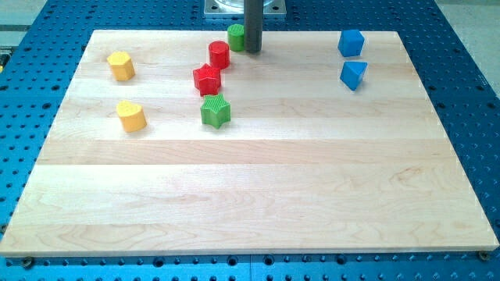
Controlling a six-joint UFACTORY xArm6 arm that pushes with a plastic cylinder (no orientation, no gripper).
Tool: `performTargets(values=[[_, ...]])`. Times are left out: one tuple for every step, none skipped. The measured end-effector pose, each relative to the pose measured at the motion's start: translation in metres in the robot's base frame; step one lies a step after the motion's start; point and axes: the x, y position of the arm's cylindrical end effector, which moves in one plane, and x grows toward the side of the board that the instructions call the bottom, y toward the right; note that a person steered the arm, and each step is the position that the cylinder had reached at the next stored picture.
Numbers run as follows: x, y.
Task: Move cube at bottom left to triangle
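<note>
The blue cube (pixel 351 41) sits flat on the wooden board, well off to the view's right of my tip (pixel 252 51) and a shade nearer the view's top, close to the board's far edge. The blue triangle (pixel 353 74) also lies to the view's right of my tip, well apart from it and a little lower in the view. It rests just below the cube with a narrow gap between them.
</note>
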Motion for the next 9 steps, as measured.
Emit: performTargets(values=[[0.0,-0.008],[0.0,-0.015],[0.0,-0.014],[-0.018,0.047],[-0.041,0.125],[-0.041,0.213],[-0.011,0.227],[0.038,0.174],[0.015,0.196]])
